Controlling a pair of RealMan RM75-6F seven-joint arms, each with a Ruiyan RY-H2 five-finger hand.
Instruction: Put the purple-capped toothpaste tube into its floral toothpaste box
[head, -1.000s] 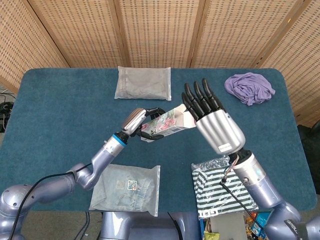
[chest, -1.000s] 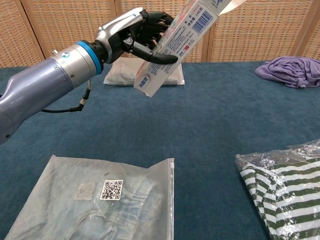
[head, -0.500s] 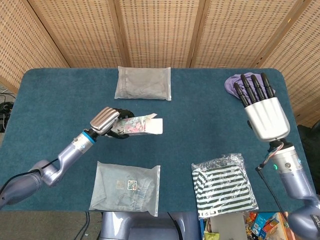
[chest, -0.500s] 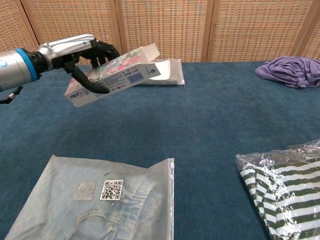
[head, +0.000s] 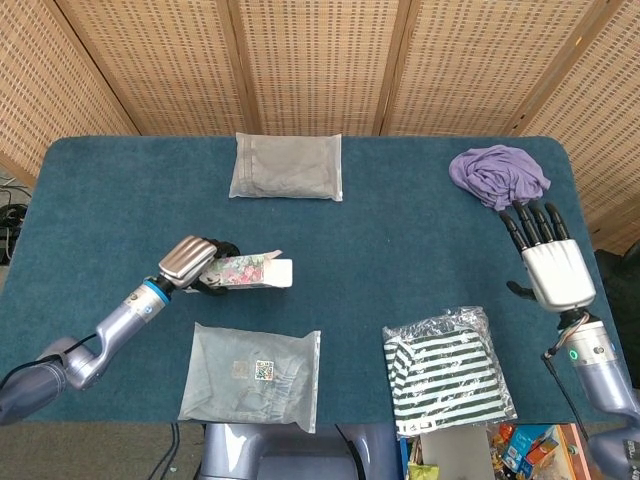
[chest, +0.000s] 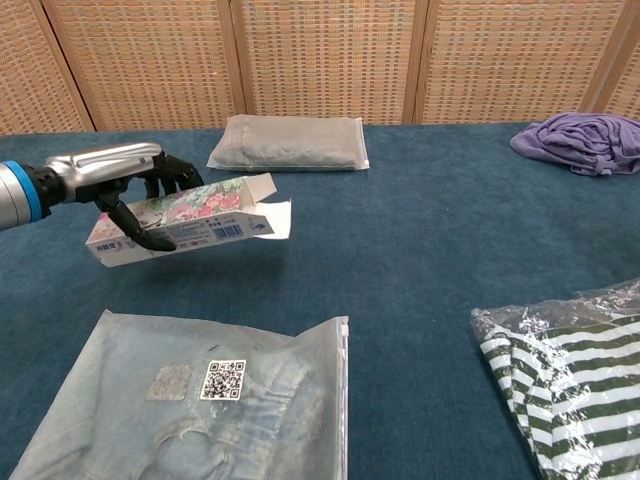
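My left hand (head: 193, 263) (chest: 128, 188) grips the floral toothpaste box (head: 250, 272) (chest: 185, 220) by its closed end, low over the table's left side. The box lies roughly level, its open end with loose flaps pointing right. I cannot see the purple-capped toothpaste tube in either view; whether it is inside the box cannot be told. My right hand (head: 548, 260) is at the table's far right edge, fingers straight and apart, holding nothing. It does not show in the chest view.
A bagged denim garment (head: 252, 377) (chest: 190, 400) lies near the front, below the box. A bagged striped shirt (head: 446, 370) (chest: 570, 370) is front right. A grey bagged packet (head: 286, 166) (chest: 288, 143) sits at the back, a purple cloth (head: 498, 176) (chest: 582, 140) back right.
My left hand carried the box from mid-table down and to the left, levelling it out. My right hand left the box's open end and drew back to the far right edge.
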